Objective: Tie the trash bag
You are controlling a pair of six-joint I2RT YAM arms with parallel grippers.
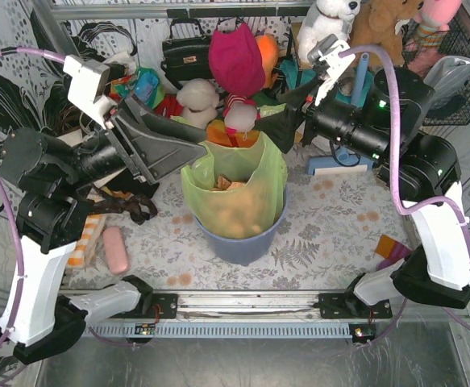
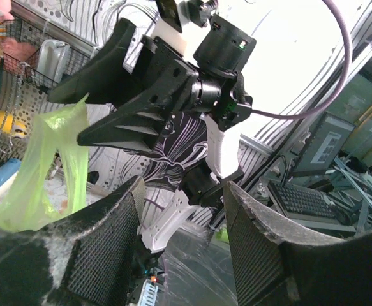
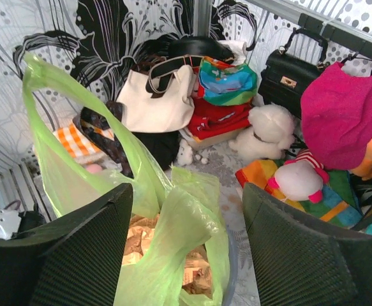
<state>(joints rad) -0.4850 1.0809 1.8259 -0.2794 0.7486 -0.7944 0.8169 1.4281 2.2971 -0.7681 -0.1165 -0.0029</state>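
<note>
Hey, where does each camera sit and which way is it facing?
Top external: above and behind, looking down on the trash bag in its bin; both arms show.
Left wrist: on the left arm, facing the right claw; own fingers below.
Right wrist: on the right arm, facing down into the bag; own fingers below.
Shared: all see the bag.

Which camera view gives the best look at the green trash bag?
The top external view: it shows the whole trash bag seated in the blue-grey bin. The right wrist view shows only its upper part, with one raised handle loop and brown paper inside. The left wrist view shows just a stretched strip.
</note>
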